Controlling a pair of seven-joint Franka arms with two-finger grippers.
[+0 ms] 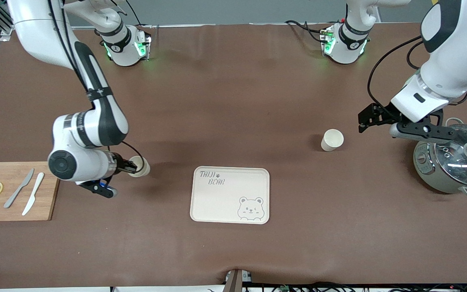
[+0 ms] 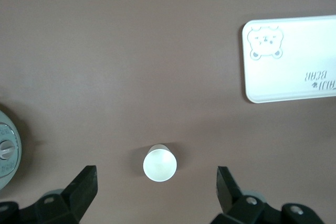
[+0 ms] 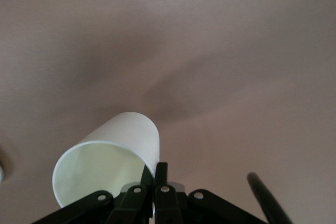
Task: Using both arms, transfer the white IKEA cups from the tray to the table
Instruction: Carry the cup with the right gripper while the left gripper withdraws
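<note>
Two white IKEA cups show. One cup [image 1: 332,140] stands upright on the brown table toward the left arm's end; it also shows in the left wrist view [image 2: 159,162]. My left gripper [image 1: 362,123] hangs open and empty beside it, over the table; the cup lies between and just ahead of the spread fingertips [image 2: 156,188]. My right gripper [image 1: 132,166] is shut on the rim wall of the other cup [image 1: 140,166], held tilted low over the table between the cutting board and the bear tray. In the right wrist view the fingers [image 3: 160,176] pinch that cup's wall [image 3: 113,153].
The cream bear-print tray [image 1: 230,194] lies mid-table, nearer the front camera than both cups, and shows in the left wrist view [image 2: 294,61]. A lidded steel pot [image 1: 454,162] sits under the left arm. A wooden cutting board [image 1: 14,190] with two knives and lemon slices is at the right arm's end.
</note>
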